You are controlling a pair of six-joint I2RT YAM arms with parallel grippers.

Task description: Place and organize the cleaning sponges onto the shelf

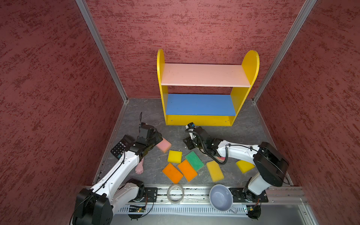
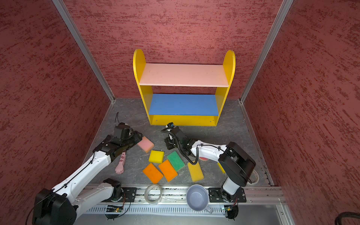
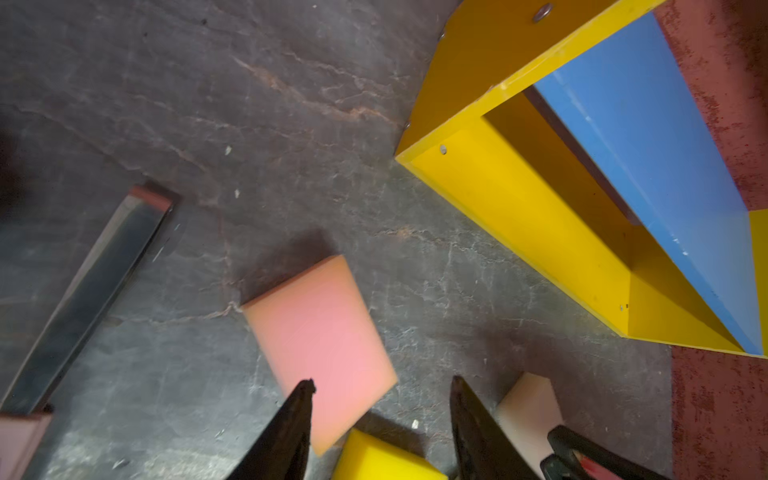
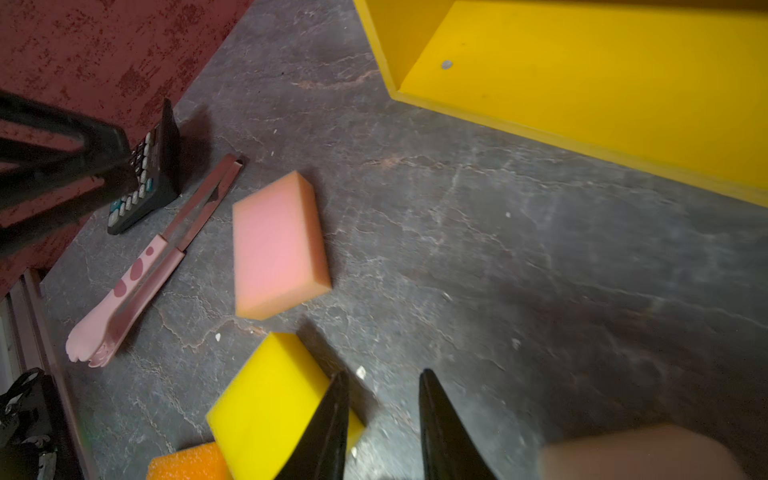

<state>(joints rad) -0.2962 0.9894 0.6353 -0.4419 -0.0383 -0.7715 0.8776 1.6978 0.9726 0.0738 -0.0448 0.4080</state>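
**Desk:** Where do things stand?

**Operator:** Opening round, by my reading. The shelf (image 1: 198, 120) stands bare at twelve o'clock against the back wall. Every sponge I can see lies on the floor (image 1: 243, 132) at its six. My left gripper (image 3: 382, 380) is about half open with nothing in it, poised over one end of the pink sponge (image 3: 320, 332). That sponge lies flat at ten o'clock of the pile. My right gripper (image 4: 385, 373) is parted less wide, also empty, beside a yellow sponge (image 4: 270, 399).

**Desk:** Next move?

**Operator:** A pickup, I judge. I'd lower the left jaws astride the pink sponge's narrow width and close. Then I'd lift and carry toward twelve, clearing the shelf's side before setting it on a tier. The right arm should hold off so the two don't cross.
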